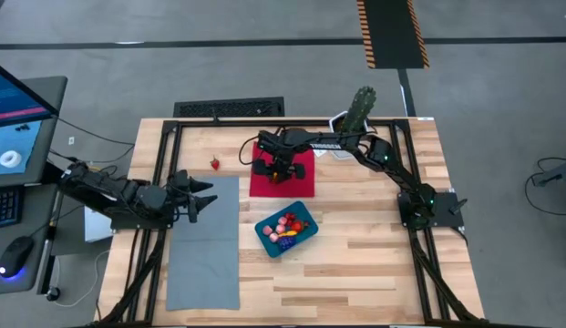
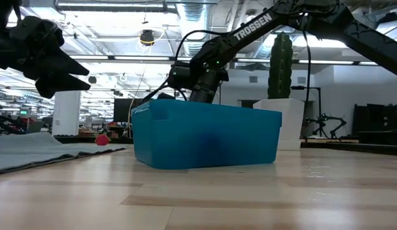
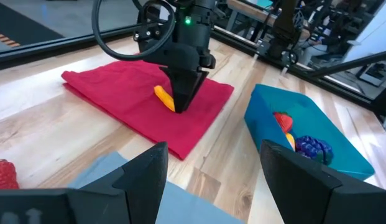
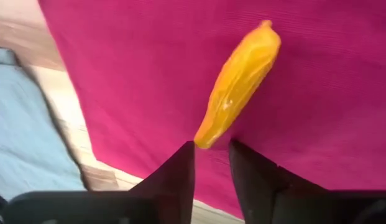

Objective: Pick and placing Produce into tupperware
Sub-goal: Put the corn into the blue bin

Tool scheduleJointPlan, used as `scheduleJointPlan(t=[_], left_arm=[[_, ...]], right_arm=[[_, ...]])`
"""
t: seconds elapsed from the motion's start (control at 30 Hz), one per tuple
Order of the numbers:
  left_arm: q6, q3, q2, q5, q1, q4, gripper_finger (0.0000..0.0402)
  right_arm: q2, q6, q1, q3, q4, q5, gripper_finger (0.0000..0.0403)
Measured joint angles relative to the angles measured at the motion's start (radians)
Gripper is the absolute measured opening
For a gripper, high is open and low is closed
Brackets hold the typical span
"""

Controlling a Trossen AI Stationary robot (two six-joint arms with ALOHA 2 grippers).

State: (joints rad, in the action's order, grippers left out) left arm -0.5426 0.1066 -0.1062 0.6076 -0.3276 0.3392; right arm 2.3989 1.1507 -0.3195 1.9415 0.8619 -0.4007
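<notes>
The right gripper stands over the red cloth, fingers narrowed but not yet gripping, one end of the yellow piece between their tips. That placement suits lifting it to the tupperware. The left gripper waits open, well apart.

My high camera looks straight down on the whole bench, both arms included. The low one sits at bench-top level, facing across into the room, so near the tupperware that its wall fills the middle. My left wrist camera looks forward between its own fingers at the red cloth and the right hand (the overhead view shares both). The right wrist camera hangs very close over that cloth, a yellow piece just past its fingertips
</notes>
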Motion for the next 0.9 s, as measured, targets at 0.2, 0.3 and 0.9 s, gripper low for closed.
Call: scheduleJointPlan(t=[0.2,0.3,0.9], left_arm=[[0.000,0.000,0.000,0.007,-0.014,0.000,0.0245],[0.000,0.000,0.000,0.007,-0.014,0.000,0.0245],[0.000,0.000,0.000,0.025,-0.014,-0.001,0.0245]], right_arm=[[0.000,-0.038,0.008,0.000,0.065,-0.016,0.0092],[0.000,-0.074,0.023,0.000,0.111,-0.021,0.0068],[0.003,-0.242,0.053,0.176,0.297,0.071,0.0018]])
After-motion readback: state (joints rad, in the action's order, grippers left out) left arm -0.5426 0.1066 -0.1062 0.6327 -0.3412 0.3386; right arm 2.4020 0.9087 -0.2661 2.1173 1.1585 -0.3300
